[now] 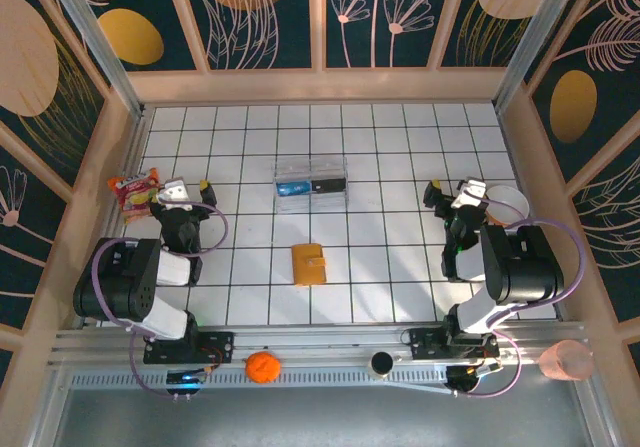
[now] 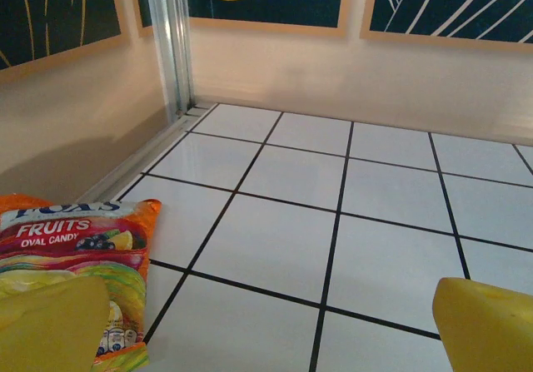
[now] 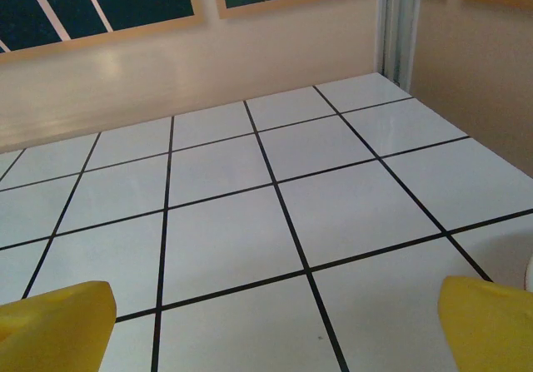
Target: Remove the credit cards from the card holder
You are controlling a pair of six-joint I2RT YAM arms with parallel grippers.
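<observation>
Card holder (image 1: 309, 264) folded shut, cards hidden; left gripper (image 2: 266, 326) and right gripper (image 3: 271, 326) gape empty

One card holder (image 1: 309, 264), one box (image 1: 311, 182), one candy bag (image 1: 135, 192)

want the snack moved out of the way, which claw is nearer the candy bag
left. the left claw is open right beside the candy bag, just to its right. the right claw is open too, far off on the opposite side.

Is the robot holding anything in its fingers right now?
Nothing. The left gripper and right gripper are both open and empty; the card holder lies untouched.
</observation>
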